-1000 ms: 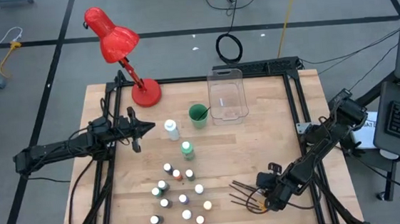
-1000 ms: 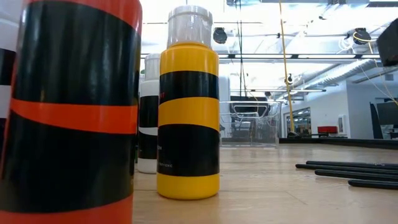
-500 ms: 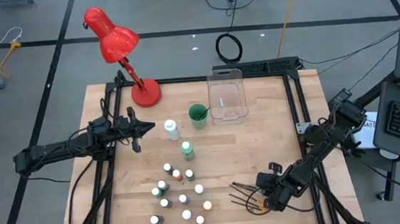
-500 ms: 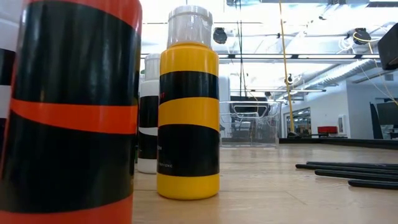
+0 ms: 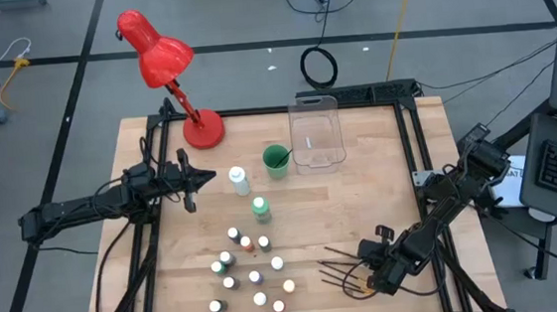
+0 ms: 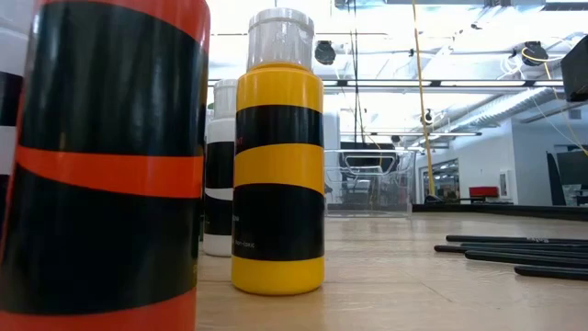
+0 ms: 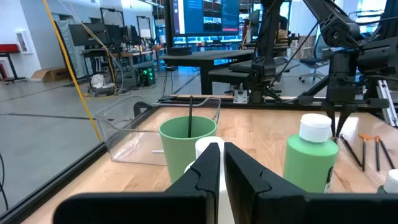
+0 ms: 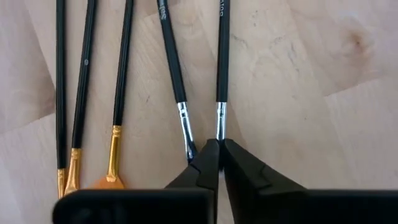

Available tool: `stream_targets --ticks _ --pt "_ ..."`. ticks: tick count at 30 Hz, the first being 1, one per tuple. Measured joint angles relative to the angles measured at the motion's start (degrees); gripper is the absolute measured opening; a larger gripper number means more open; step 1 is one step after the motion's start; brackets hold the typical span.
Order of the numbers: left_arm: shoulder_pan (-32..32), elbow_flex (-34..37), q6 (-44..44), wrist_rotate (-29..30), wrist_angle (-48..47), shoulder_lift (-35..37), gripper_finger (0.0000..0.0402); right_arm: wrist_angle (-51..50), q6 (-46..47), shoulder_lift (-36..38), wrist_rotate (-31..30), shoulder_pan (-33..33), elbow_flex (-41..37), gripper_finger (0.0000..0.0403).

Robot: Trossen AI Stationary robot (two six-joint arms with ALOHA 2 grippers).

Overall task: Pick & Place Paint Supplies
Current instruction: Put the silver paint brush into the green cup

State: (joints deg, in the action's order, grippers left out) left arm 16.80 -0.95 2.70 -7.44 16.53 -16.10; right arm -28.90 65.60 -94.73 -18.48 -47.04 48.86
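Several thin dark-handled brushes [image 5: 337, 264] lie flat on the wooden table near its front right. My right gripper [image 5: 367, 272] is tipped down over their bristle ends and shut on one of them [image 8: 221, 74]; the other brushes [image 8: 84, 93] lie beside it. A cluster of tiny white-capped paint bottles [image 5: 250, 273] stands at the front middle. Behind it stand a taller white bottle [image 5: 239, 182] and a green one [image 5: 261, 209]. My left gripper [image 5: 197, 179] hovers shut, level, left of the white bottle, touching nothing. My right gripper pinches one brush between its two fingertips [image 8: 210, 155], just past the metal ferrule [image 8: 220, 121]. The fingertips hide the bristles. The fingers slant steeply down from above. The brush's handle lies flat on the table, running away from the fingers. A neighbouring brush's tip [image 8: 190, 149] lies against the outside of one finger.
A green cup [image 5: 276, 160] with a brush standing in it and a clear plastic bin [image 5: 317, 138] stand at the far middle, a red desk lamp [image 5: 167, 65] at the far left. In the low view, striped bottles [image 6: 277, 156] stand close to the camera.
My right gripper has tipped a little further down over the brush heads. The handles of the brushes beside it have shifted slightly on the table.
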Motion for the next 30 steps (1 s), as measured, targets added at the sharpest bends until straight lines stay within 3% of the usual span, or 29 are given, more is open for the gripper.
stream_targets --ticks 6,17,24,30 --pt "-0.02 0.0 -0.16 0.0 0.0 0.0 0.0026 0.91 -0.85 2.23 -9.93 0.14 -0.37 0.0" --pt "-0.02 0.0 -0.19 0.0 0.0 -0.02 0.0026 1.23 -2.57 5.01 -17.36 0.21 -0.17 0.0001" --pt "-0.01 0.0 -0.19 0.0 0.0 0.0 0.0026 1.21 -3.3 5.15 -10.86 1.97 -0.12 0.0001" --pt "0.0 0.0 0.04 0.02 0.09 -0.02 0.0026 -12.17 -3.71 6.23 -11.3 7.52 2.23 0.0004"
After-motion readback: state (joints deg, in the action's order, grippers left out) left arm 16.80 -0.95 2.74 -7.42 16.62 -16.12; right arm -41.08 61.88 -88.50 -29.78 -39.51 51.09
